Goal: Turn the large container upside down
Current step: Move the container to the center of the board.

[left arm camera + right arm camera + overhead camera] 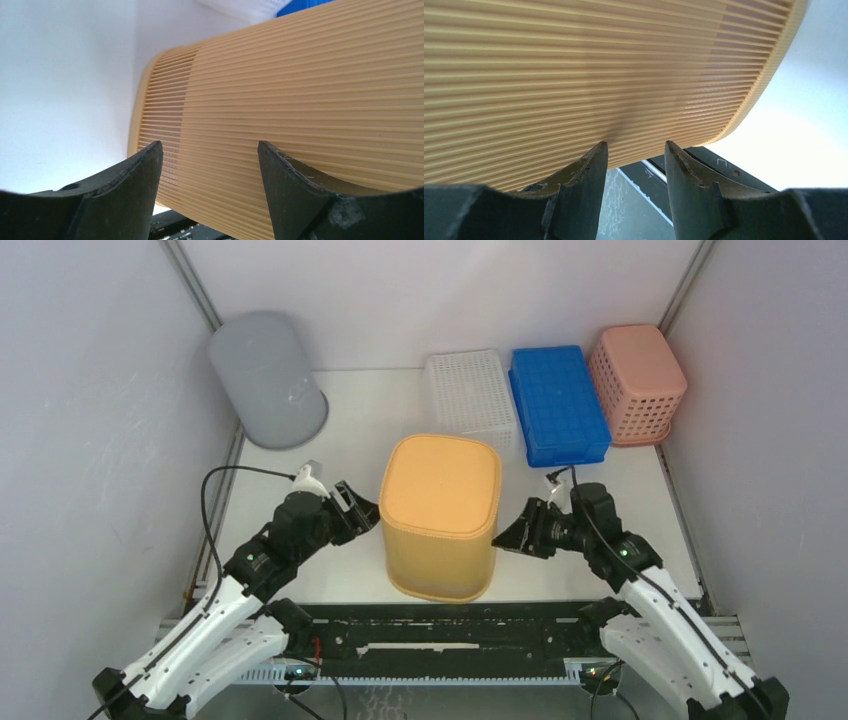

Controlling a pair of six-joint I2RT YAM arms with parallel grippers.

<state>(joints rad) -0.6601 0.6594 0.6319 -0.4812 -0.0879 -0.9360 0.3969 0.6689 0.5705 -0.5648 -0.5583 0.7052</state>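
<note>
The large container (440, 515) is a yellow ribbed tub in the middle of the table, with a flat closed face turned up toward the top camera and its wider rim low near the front rail. My left gripper (365, 508) is open, its fingertips at the tub's left wall. My right gripper (505, 535) is open at the right wall. The left wrist view shows the ribbed wall (300, 100) filling the space past the spread gripper (210, 142). From the right wrist, the wall (574, 75) lies right at the tips of the gripper (635, 142). Neither pair of jaws clamps anything.
A grey bin (268, 380) stands mouth down at the back left. Along the back right sit a white basket (470, 395), a blue crate (558, 405) and a pink basket (638, 383). A black rail (440, 640) runs along the table's near edge.
</note>
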